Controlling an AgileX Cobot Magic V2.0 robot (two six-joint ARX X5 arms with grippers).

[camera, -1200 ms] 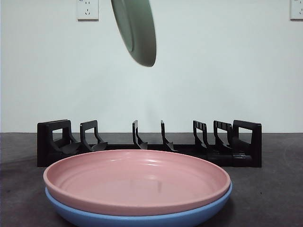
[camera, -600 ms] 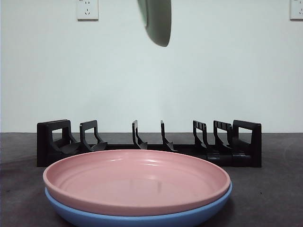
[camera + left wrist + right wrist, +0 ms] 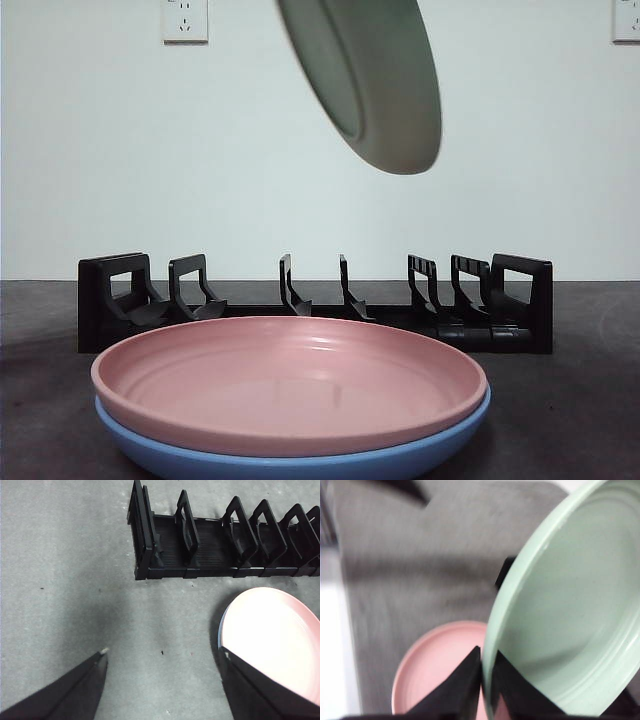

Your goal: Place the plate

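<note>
Because the green plate [image 3: 375, 80] must lie flat on the pink one, the right gripper [image 3: 484, 672] pinches its rim, holding it tilted high above the stacked plates. Below, the pink plate [image 3: 290, 385] rests on a blue one [image 3: 300, 460]; the left gripper [image 3: 162, 660] waits wide open and empty.

You have a pale green plate [image 3: 385, 85], plain and unpatterned, pinched at its rim by the black right gripper [image 3: 484, 680]. Below it sits a plain pink plate [image 3: 290, 385] stacked on a light blue plate [image 3: 300, 462]. The rack [image 3: 315, 305] behind them is solid black. Your table [image 3: 65, 580] is mottled dark grey, and the wall [image 3: 520, 150] is white with white sockets [image 3: 185, 20].
</note>
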